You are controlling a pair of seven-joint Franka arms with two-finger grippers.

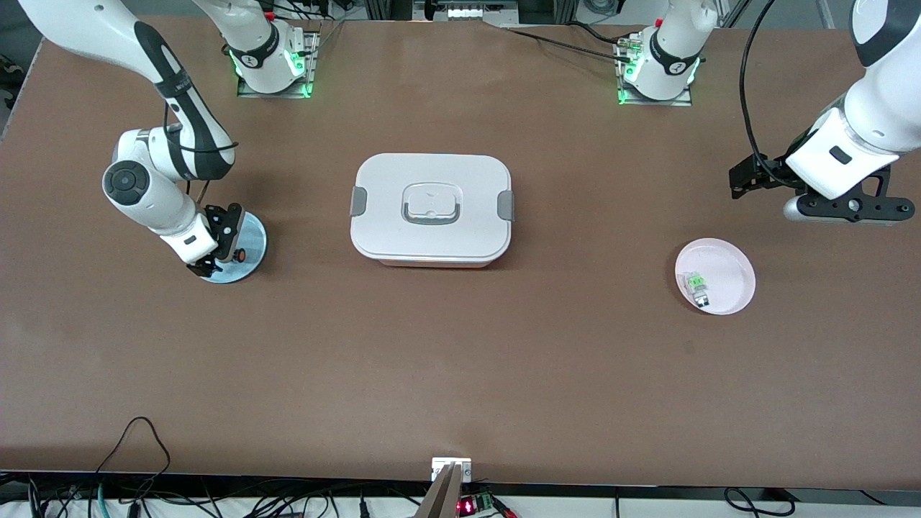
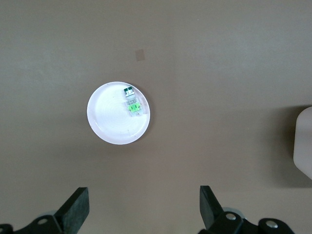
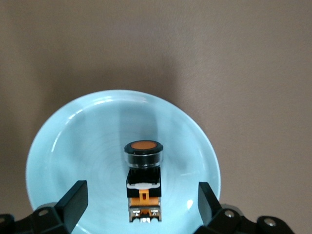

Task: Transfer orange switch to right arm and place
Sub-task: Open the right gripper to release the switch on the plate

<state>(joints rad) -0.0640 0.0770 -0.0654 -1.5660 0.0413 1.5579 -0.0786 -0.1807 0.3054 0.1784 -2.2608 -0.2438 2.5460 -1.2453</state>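
Note:
The orange switch (image 3: 144,183), a small black block with an orange button and orange end, lies on the pale blue saucer (image 3: 73,146). In the front view the switch (image 1: 241,254) shows as an orange dot on that saucer (image 1: 253,234) at the right arm's end of the table. My right gripper (image 3: 141,195) is open and low over the saucer, its fingers wide on either side of the switch and not touching it; it also shows in the front view (image 1: 219,244). My left gripper (image 2: 145,200) is open and empty, up over the table near the pink saucer; it also shows in the front view (image 1: 853,208).
A pink saucer (image 1: 730,273) at the left arm's end holds a small clear-grey part with a green top (image 1: 696,284); both show in the left wrist view, saucer (image 2: 109,124) and part (image 2: 131,103). A closed white lidded box (image 1: 432,208) stands mid-table.

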